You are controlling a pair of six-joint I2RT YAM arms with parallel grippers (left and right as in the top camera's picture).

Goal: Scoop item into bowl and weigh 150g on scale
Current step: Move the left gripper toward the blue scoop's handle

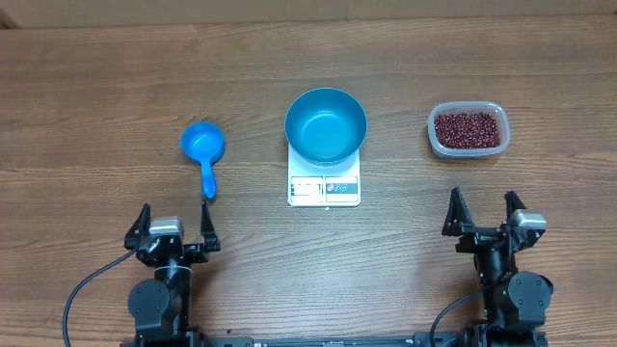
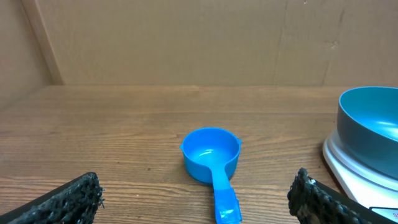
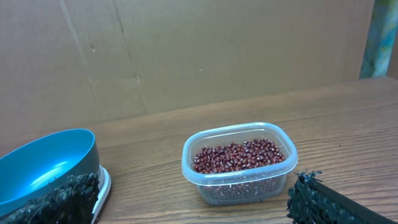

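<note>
Plainly, both grippers stand wide and hold nothing. The left gripper (image 1: 174, 206) sits at the near edge of the table (image 1: 96, 77) with its jaws spread. Just ahead of it lies the scoop (image 1: 202, 145), a small blue one (cup upright, handle pointing back toward the gripper, its tip near the gripper's right finger but apart from it). The right gripper (image 1: 482, 196) sits at the near right, jaws equally spread. Ahead of it, well apart, stands the tub (image 1: 434, 140), clear plastic, and the beans (image 1: 468, 129) lie heaped inside it. Between scoop and tub sits the scale (image 1: 324, 188), white, its display edge toward the robot. The bowl (image 1: 326, 125) rests on the scale, over the far part of its platform, glossy blue inside.
</note>
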